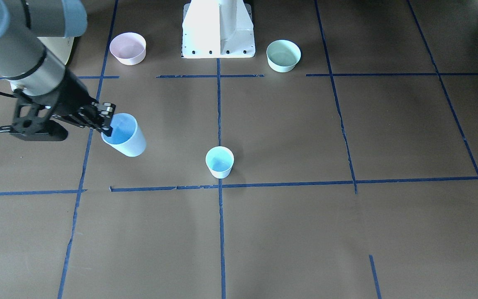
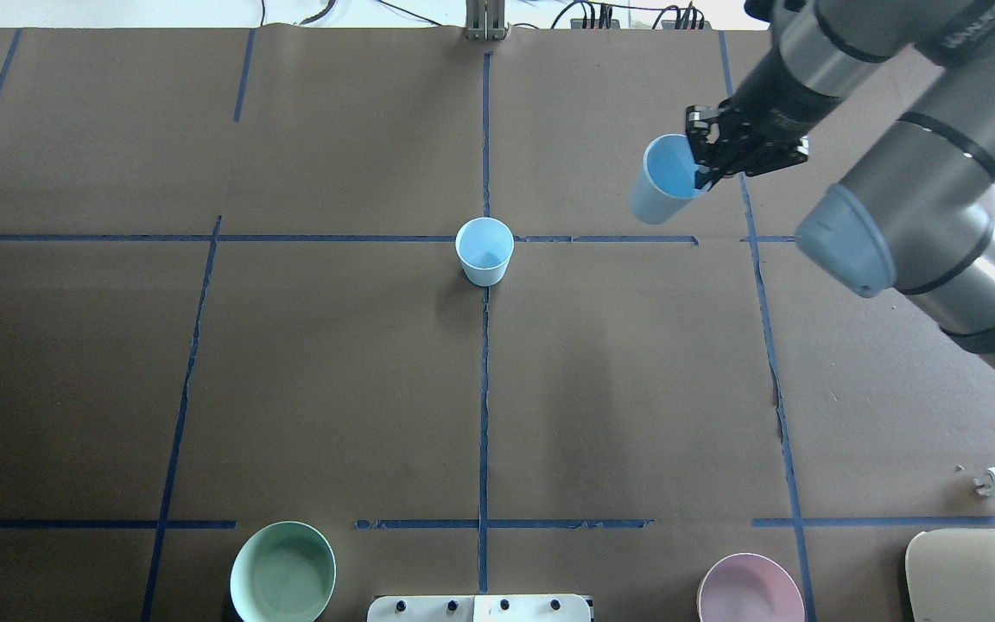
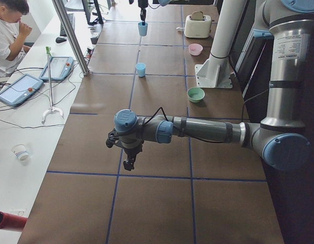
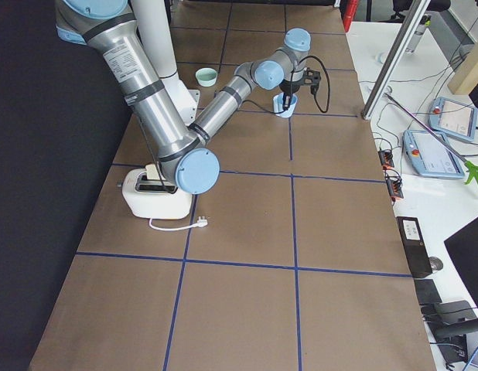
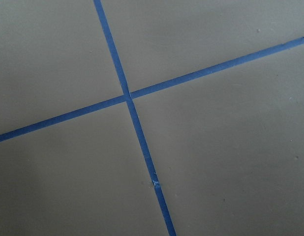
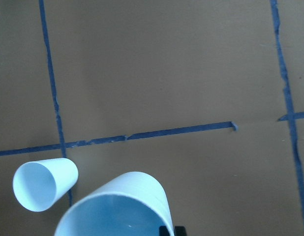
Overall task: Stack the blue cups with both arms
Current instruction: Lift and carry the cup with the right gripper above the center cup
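My right gripper [image 2: 703, 175] is shut on the rim of one blue cup [image 2: 662, 186], one finger inside it and one outside. It holds the cup tilted above the table, as the front view shows for the gripper [image 1: 107, 129] and cup [image 1: 125, 138]. The cup's rim fills the bottom of the right wrist view [image 6: 117, 209]. The other blue cup [image 2: 484, 250] stands upright on the centre tape line [image 1: 220, 162], apart from the held one [image 6: 44, 184]. My left gripper [image 3: 128, 163] shows only in the exterior left view, low over bare table; I cannot tell whether it is open or shut.
A pink bowl [image 2: 751, 589] and a mint-green bowl [image 2: 282, 572] stand either side of the white pedestal [image 1: 218, 29]. A toaster [image 2: 977, 574] with a loose plug [image 2: 994, 484] sits at the near right. An operator [image 3: 9, 30] sits beyond the table.
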Robot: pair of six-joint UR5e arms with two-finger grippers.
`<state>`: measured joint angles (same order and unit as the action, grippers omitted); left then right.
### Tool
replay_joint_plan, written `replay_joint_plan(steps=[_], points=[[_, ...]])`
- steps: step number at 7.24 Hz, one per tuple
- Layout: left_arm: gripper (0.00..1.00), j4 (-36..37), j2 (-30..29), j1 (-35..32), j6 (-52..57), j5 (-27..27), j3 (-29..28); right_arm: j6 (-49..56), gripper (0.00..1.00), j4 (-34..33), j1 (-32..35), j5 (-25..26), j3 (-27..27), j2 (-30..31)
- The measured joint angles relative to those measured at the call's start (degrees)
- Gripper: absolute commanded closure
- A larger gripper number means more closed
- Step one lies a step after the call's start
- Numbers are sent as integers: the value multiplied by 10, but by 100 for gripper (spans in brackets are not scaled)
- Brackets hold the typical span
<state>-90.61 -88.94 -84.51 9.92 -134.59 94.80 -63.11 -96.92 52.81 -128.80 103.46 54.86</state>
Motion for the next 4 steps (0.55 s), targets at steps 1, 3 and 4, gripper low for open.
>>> replay_joint_plan(steps=[1, 3, 4], points=[[1, 0, 3, 0, 0, -1, -4, -50, 100, 0, -35, 35, -37, -49], [1, -1, 6, 0, -1, -3, -5, -106, 100, 1, -88, 83, -97, -112], [1, -1, 6, 0, -1, -3, -4, -113, 100, 2, -105, 94, -107, -120]])
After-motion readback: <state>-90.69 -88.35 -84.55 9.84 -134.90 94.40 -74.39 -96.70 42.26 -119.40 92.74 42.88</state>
